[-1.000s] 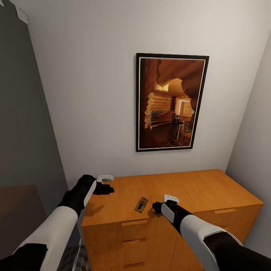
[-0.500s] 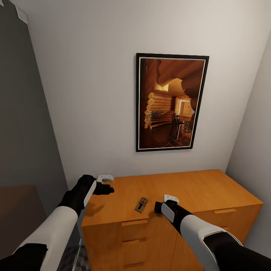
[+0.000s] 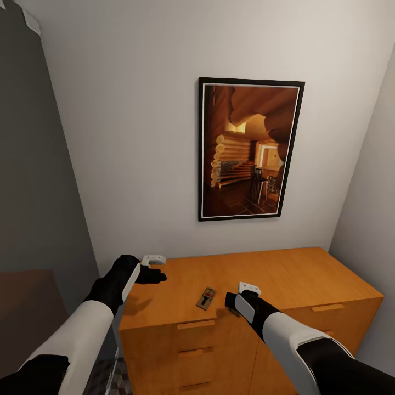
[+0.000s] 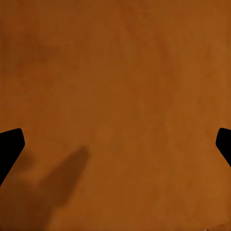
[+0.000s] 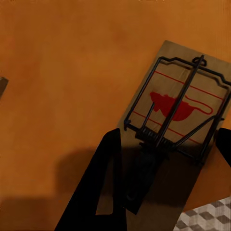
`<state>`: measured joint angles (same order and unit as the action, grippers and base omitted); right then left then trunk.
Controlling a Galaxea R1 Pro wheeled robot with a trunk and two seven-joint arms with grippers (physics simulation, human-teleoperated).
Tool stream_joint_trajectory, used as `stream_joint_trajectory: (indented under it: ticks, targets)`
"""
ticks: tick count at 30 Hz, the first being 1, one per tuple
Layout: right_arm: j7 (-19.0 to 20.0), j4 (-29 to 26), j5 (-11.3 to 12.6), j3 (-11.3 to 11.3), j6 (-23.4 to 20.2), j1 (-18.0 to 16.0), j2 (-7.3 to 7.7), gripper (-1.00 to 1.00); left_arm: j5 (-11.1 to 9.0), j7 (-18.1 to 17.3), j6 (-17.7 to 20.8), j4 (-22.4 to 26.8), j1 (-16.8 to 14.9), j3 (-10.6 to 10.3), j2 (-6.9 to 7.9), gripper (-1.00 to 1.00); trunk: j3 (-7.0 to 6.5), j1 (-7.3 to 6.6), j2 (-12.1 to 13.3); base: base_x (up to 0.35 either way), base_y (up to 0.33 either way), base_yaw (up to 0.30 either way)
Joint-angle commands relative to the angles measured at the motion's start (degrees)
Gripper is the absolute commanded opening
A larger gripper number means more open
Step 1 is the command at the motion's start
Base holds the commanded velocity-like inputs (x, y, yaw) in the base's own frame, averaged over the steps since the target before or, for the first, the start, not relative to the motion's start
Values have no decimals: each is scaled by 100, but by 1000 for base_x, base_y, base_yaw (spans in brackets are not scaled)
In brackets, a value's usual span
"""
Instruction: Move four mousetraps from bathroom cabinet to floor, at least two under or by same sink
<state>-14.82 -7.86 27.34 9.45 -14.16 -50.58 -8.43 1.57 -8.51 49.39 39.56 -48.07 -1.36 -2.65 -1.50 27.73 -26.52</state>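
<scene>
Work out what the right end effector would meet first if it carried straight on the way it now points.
Probably a mousetrap: the right wrist view looks along the right end effector, whose open fingers straddle the trap's near end on the cabinet top. How much gap remains is unclear.

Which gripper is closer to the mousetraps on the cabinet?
The right gripper, open around one of them; the left gripper hovers over bare cabinet top farther off.

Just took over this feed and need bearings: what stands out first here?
A tall framed picture of a log cabin interior hangs on the wall above the orange-brown cabinet. Two mousetraps lie near the top's front edge, with the right gripper open around one of them and the left gripper open over bare wood.
</scene>
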Motion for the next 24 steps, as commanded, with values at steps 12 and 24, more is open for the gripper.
stream_joint_trajectory:
  ticks: [12, 24]
  targets:
    - [-29, 108, -8, 64, -32, 4, 57, -100, 19, -19, 18, 1, -1, -4, 1, 100, 4, 3, -1, 0, 0, 0]
    - [3, -1612, -47, 91, -883, -13, 203, -100, 19, 10, 23, 20, -1, -6, 1, 100, 4, 3, -1, 0, 0, 0]
